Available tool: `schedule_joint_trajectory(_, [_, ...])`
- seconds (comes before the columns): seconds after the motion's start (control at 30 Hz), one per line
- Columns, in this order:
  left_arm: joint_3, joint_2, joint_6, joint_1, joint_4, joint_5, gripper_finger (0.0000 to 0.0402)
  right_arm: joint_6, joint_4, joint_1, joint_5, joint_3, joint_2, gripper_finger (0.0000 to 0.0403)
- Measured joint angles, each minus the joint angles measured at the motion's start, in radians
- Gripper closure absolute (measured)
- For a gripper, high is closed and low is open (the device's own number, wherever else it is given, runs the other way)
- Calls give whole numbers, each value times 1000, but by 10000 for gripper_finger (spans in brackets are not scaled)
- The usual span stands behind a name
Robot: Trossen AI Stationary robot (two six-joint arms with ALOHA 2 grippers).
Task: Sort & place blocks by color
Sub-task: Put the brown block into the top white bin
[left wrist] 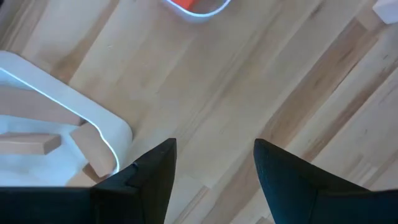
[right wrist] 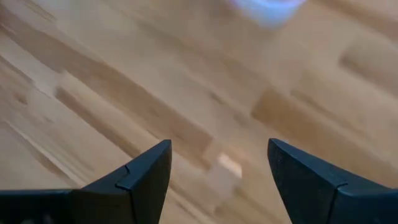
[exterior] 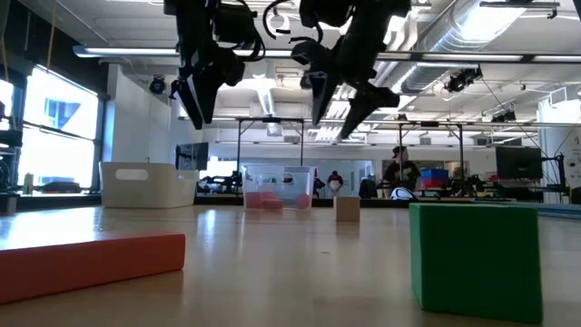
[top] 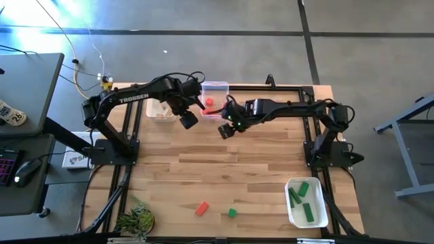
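Near the counter's [top: 224,163] front edge a red bar [top: 201,208] and green cube [top: 232,213] await sorting (tubs already hold others); both grippers' fingers gape empty.

A robotics lab in an open-plan industrial hall: a wooden table [top: 224,169] stands on a polished concrete floor [top: 203,54]. Exposed ceiling ducts [exterior: 472,36], strip lighting, distant monitors [exterior: 517,163] and a nearby computer desk [top: 27,88] surround it.

From the wooden table [top: 224,176], I see a small potted plant [top: 137,220] at its near left corner. A desk [top: 27,88] stands off its left side, with a mouse [top: 26,171] and keyboard [top: 5,166] nearby. A grey concrete floor [top: 271,41] lies beyond its far edge.
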Motion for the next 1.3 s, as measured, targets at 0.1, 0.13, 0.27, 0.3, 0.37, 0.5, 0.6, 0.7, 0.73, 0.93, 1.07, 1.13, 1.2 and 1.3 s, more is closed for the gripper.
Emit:
schedule_joint_trajectory(0.1, [0, 0, 0, 5, 1, -2, 200, 62, -43, 29, 15, 0, 1, 151])
schedule_joint_trajectory(0.13, [0, 0, 0, 5, 1, -2, 200, 83, -53, 38, 27, 0, 1, 151])
schedule_joint_trajectory(0.27, [0, 0, 0, 4, 1, -2, 200, 154, -58, 64, 64, 0, 7, 151])
schedule_joint_trajectory(0.3, [0, 0, 0, 4, 1, -2, 200, 167, -57, 69, 63, 0, 13, 151])
schedule_joint_trajectory(0.37, [0, 0, 0, 4, 1, -2, 200, 189, -51, 80, 66, -1, 29, 151])
schedule_joint_trajectory(0.5, [0, 0, 0, 4, 3, -2, 200, 200, -44, 103, 66, -2, 70, 151])
schedule_joint_trajectory(0.6, [0, 0, 0, 4, 4, -2, 200, 219, -47, 113, 61, -3, 105, 151])
schedule_joint_trajectory(0.7, [0, 0, 0, 4, 4, -2, 200, 221, -49, 116, 42, -3, 147, 151])
schedule_joint_trajectory(0.73, [0, 0, 0, 4, 4, -2, 200, 221, -49, 117, 34, -3, 161, 151])
schedule_joint_trajectory(0.93, [0, 0, 0, 4, 5, -2, 200, 220, -41, 118, 16, -3, 222, 151])
schedule_joint_trajectory(1.07, [0, 0, 10, 4, 4, -2, 200, 213, -42, 118, 12, -3, 253, 151])
schedule_joint_trajectory(1.13, [0, 0, 16, 4, 5, -2, 200, 210, -38, 118, 12, -3, 265, 151])
schedule_joint_trajectory(1.2, [0, 0, 18, 4, 5, -2, 200, 195, -33, 118, 16, -3, 270, 153])
schedule_joint_trajectory(1.3, [0, 0, 19, 4, 6, -2, 200, 185, -32, 112, 16, -3, 276, 172])
